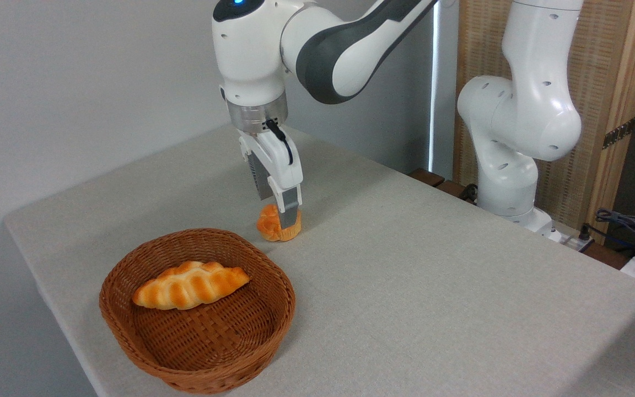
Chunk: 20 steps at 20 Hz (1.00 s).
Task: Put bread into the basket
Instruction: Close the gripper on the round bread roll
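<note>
Surface (405, 264) carries everything. Basket (273, 331) sits front-left, holding only a braided loaf (190, 285). Arm is down behind it, hand (281, 218) open just above the bun (273, 225): near finger crosses its front, far finger in view behind. Bun sits just beyond the basket rim, on the surface. Grasp, lift, carry and drop remain.

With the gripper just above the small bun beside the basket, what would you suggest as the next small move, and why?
Probably lower the open hand around the bun, then close and lift straight up: the gripper is still just above it, and the basket, holding a braided loaf, has a raised rim to clear.
</note>
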### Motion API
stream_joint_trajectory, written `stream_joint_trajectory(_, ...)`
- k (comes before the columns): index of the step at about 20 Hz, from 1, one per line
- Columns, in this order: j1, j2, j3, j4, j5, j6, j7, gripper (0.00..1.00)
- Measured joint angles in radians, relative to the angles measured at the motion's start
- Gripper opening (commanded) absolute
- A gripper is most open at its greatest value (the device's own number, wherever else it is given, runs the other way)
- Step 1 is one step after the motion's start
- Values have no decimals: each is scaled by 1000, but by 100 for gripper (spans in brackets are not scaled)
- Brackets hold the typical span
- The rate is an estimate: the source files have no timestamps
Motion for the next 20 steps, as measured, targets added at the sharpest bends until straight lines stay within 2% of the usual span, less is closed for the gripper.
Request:
stream_joint_trajectory(6, -10, 35, -23, -4, -2, 26, 0, 100)
stream_joint_trajectory(10, -11, 52, -36, -4, -23, 42, 0, 99)
stream_joint_trajectory(11, -11, 54, -38, -4, -23, 44, 0, 95)
stream_joint_trajectory(12, -11, 56, -40, -4, -23, 46, 0, 87)
stream_joint_trajectory(14, -11, 59, -42, -4, -23, 46, 0, 84)
stream_joint_trajectory(20, -11, 71, -42, -4, -23, 47, 0, 56)
